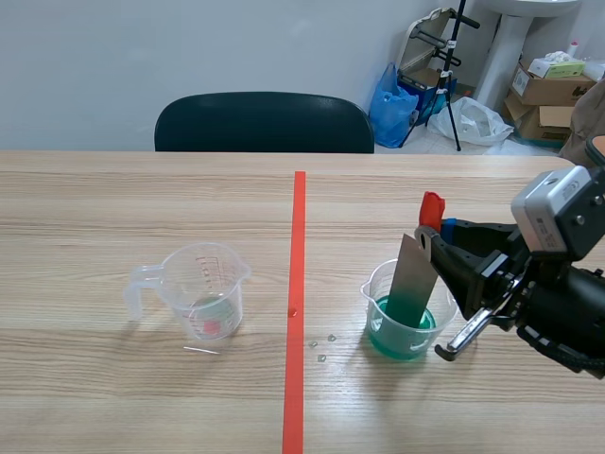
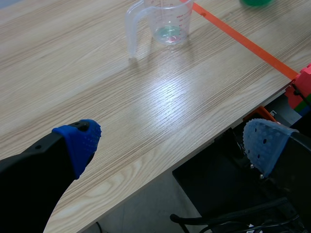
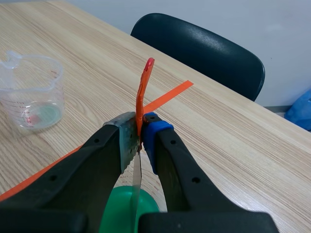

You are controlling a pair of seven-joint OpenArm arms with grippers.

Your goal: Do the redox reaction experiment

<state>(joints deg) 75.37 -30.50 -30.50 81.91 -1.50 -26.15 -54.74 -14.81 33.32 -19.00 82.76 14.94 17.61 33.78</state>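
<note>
Right hand [image 1: 428, 238] is clamped on the metal strip [image 1: 412, 279], gripping just under its red tip [image 1: 432, 208]. The strip leans slightly, lower end inside the beaker [image 1: 376, 322], down in the green liquid [image 1: 406, 333]. The beaker sits right of the tape line [image 1: 297, 303], well in from the counter [image 1: 142, 397] edges. A few droplets [image 1: 321, 346] lie between the line and the beaker.

The measuring jug [image 1: 203, 288] is left of the line, upright, handle pointing away from the line, with bare wood all round it.

Left hand [image 2: 172, 141] is spread wide, holding nothing, at the counter's near edge: one pad [image 2: 80, 141] over the wood, the other past the edge. A chair [image 1: 265, 123] stands behind the far edge.
</note>
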